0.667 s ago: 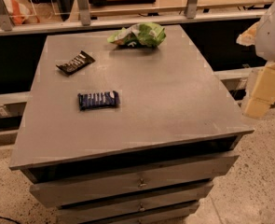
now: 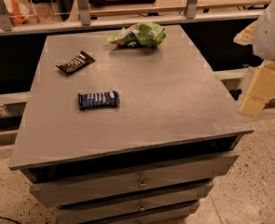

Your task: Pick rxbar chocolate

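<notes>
The rxbar chocolate (image 2: pixel 75 62), a flat black bar with white lettering, lies at the back left of the grey cabinet top (image 2: pixel 174 101). My arm's white body (image 2: pixel 273 29) is at the right edge of the view. Its cream-coloured gripper (image 2: pixel 260 90) hangs beside the cabinet's right side, off the top and far from the bar. It holds nothing that I can see.
A dark blue bar with white stripes (image 2: pixel 98 100) lies left of centre. A green and white snack bag (image 2: pixel 139 34) lies at the back middle. Drawers (image 2: pixel 137 183) are below the top. A railing with metal posts (image 2: pixel 83 6) runs behind.
</notes>
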Action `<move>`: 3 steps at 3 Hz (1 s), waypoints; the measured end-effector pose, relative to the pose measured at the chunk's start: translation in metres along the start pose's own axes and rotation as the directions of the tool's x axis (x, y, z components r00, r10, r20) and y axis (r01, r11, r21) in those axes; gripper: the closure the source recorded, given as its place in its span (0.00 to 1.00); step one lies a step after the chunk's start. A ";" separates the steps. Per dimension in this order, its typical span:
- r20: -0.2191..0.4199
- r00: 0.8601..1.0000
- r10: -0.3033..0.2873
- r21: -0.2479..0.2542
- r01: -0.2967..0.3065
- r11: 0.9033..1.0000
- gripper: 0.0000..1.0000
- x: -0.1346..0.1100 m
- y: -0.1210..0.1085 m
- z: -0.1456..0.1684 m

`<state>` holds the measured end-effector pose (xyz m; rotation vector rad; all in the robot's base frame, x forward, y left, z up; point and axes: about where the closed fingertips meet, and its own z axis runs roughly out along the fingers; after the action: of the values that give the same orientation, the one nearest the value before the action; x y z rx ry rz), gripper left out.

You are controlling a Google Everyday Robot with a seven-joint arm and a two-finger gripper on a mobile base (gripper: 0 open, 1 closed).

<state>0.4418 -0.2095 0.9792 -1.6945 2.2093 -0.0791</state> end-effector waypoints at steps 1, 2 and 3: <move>0.113 0.994 0.004 -0.011 -0.003 1.000 0.00 -0.026 -0.003 0.014; 0.273 0.962 -0.008 -0.027 0.016 0.999 0.00 -0.068 -0.011 0.032; 0.406 0.914 -0.006 -0.035 0.022 0.999 0.00 -0.107 -0.023 0.048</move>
<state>0.5018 -0.1067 0.9663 -1.5754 1.8972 0.2908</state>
